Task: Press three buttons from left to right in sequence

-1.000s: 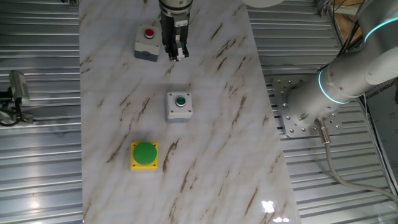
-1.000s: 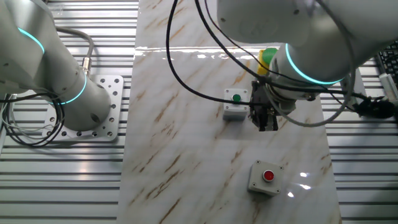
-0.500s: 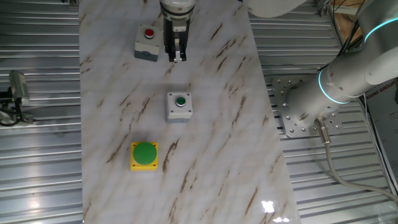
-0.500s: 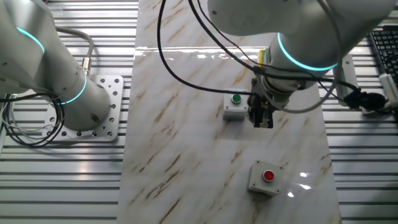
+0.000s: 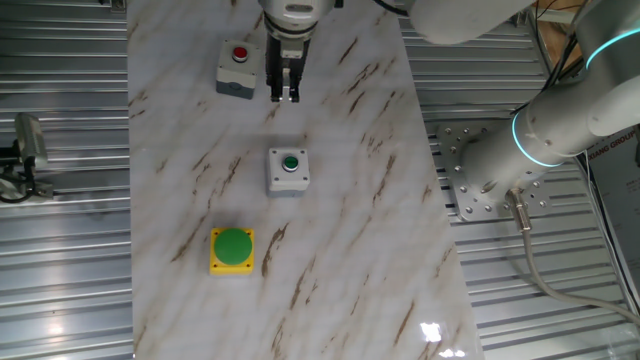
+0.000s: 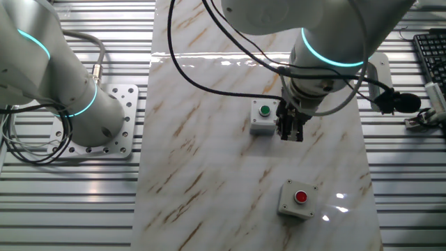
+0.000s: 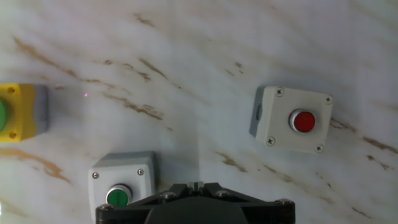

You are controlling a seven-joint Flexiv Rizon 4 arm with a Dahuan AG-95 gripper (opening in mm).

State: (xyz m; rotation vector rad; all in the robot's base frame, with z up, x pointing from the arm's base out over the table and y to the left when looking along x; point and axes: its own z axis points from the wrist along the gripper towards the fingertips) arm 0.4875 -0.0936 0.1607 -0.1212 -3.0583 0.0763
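Observation:
Three buttons sit on the marble table (image 5: pixel 340 230). The grey box with the red button (image 5: pixel 236 68) is at the far end, also in the hand view (image 7: pixel 293 120) and lowest in the other fixed view (image 6: pixel 297 199). The grey box with the dark-green button (image 5: pixel 288 170) (image 6: pixel 263 116) (image 7: pixel 121 186) is in the middle. The yellow box with the green dome (image 5: pixel 232 249) (image 7: pixel 18 115) is last. My gripper (image 5: pixel 284 95) (image 6: pixel 289 134) (image 7: pixel 196 184) hangs shut above bare table, between the red and the dark-green boxes, touching neither.
Ribbed metal surfaces flank the table on both sides. A second arm's base (image 5: pixel 490 175) (image 6: pixel 104 122) is bolted beside the table. A keyboard (image 6: pixel 428 49) lies off the table's far side.
The gripper has turned a little in place, staying shut. The three boxes have not moved.

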